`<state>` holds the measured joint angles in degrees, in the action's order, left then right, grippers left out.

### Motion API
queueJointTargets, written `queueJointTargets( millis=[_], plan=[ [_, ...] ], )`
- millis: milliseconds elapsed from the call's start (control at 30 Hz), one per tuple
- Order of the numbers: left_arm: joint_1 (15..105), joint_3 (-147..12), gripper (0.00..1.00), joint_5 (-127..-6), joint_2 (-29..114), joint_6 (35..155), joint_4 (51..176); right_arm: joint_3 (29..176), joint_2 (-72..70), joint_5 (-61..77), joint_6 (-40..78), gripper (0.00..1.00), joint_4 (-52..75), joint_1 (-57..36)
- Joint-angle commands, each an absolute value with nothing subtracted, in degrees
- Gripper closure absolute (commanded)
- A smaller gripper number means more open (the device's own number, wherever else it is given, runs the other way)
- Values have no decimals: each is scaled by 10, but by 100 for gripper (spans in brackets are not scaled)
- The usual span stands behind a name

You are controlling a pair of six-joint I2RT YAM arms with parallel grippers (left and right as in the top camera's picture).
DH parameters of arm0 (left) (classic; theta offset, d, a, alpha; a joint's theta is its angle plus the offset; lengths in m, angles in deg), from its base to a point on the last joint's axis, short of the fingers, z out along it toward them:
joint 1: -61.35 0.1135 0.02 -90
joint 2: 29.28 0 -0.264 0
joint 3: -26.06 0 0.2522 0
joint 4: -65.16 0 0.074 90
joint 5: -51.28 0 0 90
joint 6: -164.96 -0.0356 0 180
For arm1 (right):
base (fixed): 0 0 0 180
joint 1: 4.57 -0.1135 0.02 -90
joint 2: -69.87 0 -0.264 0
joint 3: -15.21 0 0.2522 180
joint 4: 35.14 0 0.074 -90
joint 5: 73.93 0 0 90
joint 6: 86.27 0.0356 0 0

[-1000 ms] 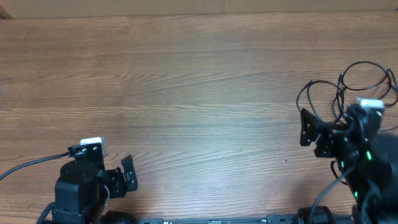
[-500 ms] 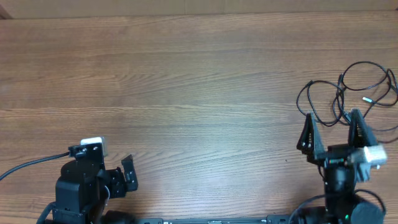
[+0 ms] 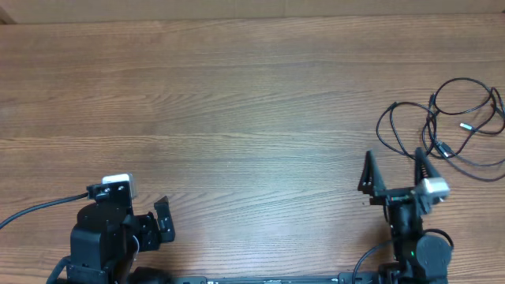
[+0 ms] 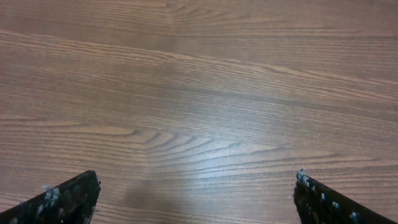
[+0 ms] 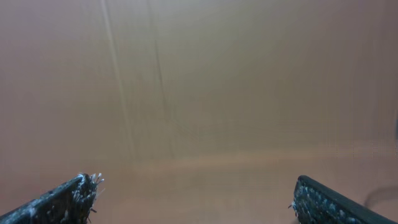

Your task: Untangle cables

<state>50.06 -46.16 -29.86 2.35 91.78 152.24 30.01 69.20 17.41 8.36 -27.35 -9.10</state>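
Two arms sit at the near edge of the wooden desk [image 3: 237, 102], one at each corner. The left arm [image 3: 101, 237] is folded low and compact, its wrist turned toward the middle of the desk. In the overhead view only one dark finger [image 3: 162, 218] stands clear of its body; the other cannot be made out. The left wrist view shows the left end effector [image 4: 196, 178] released, its two fingertips far apart in the bottom corners with bare wood grain between them.

The right arm [image 3: 417, 237] is upright near the right corner and is cut off by the bottom of the overhead picture. The right end effector [image 3: 393, 175] points away from the base toward the far side, its two fingers splayed wide in a V and gripping nothing.

The cables [image 3: 432, 120] lie on the desk at the far right, beyond the right end effector and apart from it. They are thin black cords in overlapping loops with a small plug [image 3: 444, 148] on the near side. One loop runs to the picture's right edge.

The right wrist view is blurred. It shows a tan surface and the two spread fingertips in the bottom corners. A faint dark curve at its lower right cannot be identified.
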Motion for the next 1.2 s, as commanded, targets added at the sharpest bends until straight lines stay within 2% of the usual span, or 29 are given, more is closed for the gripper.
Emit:
queueJointTargets(
  millis=[0, 67, 1167],
  plan=[
    [497, -460, 0, -293, 18, 928, 1522, 294, 697, 153, 82, 0, -202, -90],
    [497, -460, 1, -293, 18, 928, 1522, 294, 697, 140, 84, 0, -167, -91],
    [497, -460, 0, -293, 18, 928, 1524, 294, 697, 136, 82, 0, -167, -91]
  ],
)
